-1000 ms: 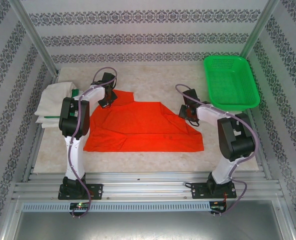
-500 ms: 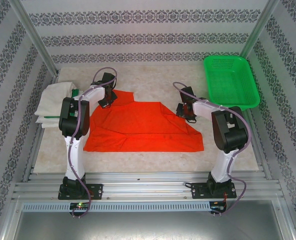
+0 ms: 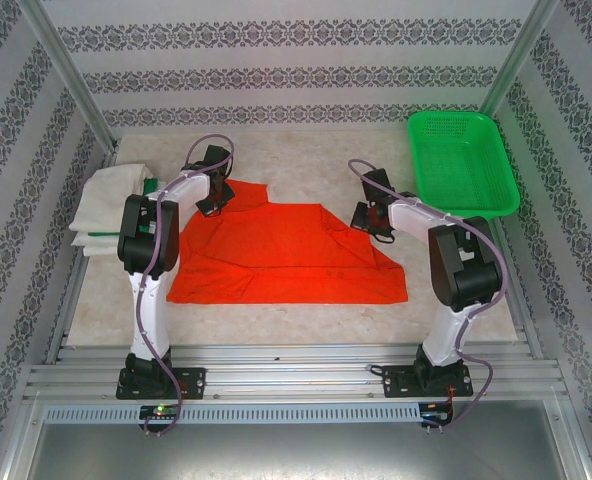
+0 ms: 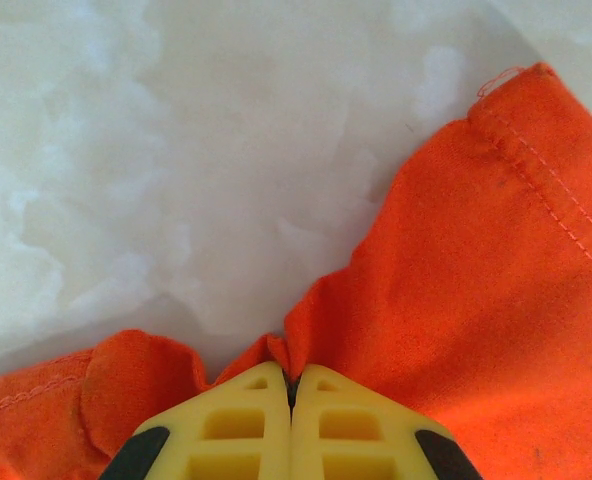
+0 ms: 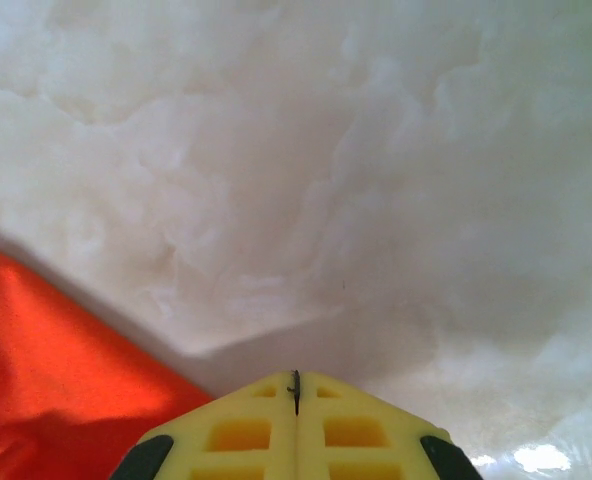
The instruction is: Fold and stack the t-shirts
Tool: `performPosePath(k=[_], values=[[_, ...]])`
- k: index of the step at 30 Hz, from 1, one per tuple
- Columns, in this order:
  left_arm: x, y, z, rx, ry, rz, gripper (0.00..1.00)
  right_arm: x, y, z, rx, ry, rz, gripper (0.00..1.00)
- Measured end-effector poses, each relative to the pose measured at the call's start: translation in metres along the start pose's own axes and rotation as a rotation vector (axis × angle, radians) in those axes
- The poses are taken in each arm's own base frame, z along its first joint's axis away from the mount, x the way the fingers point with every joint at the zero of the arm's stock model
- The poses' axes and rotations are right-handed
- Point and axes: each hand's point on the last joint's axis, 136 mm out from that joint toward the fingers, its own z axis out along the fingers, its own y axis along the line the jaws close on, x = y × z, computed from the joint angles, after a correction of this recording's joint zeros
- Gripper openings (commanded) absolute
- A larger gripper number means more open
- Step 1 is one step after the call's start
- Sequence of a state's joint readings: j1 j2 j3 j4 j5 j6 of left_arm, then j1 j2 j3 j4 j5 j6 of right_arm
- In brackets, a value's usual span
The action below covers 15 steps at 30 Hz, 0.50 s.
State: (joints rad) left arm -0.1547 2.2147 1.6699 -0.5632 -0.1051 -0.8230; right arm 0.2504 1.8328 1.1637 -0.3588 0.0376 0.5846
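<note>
Over the last second I watched the right gripper [image 5: 295, 380] press its jaws together, while the left arm stayed put. The pale marbled table [image 3: 306, 160] sat between patterned walls [image 3: 276, 80], with a green basket [image 3: 463, 165] far right and folded off-white shirts [image 3: 111, 210] on the left. The orange t-shirt [image 3: 286, 255] lay spread mid-table, a fold pinched in the closed left gripper [image 4: 290, 385] and its edge just beside the right tips; I couldn't tell whether any was caught there.

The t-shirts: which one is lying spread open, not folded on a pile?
The orange-red t-shirt, which is spread flat in the middle of the table. The off-white and green shirts lie folded in a stack at the table's left edge.
</note>
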Motion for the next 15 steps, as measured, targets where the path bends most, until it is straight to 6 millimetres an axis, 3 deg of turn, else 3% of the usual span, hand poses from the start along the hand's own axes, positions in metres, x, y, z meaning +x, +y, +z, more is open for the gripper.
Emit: performPosePath(k=[6, 15], values=[[0.0, 0.0, 0.0, 0.001, 0.0, 0.0, 0.0, -0.024, -0.006, -0.011, 0.012, -0.062, 0.0, 0.0], [-0.001, 0.001, -0.001, 0.016, 0.017, -0.01, 0.0, -0.107, -0.019, -0.037, 0.003, -0.232, 0.04, 0.0]])
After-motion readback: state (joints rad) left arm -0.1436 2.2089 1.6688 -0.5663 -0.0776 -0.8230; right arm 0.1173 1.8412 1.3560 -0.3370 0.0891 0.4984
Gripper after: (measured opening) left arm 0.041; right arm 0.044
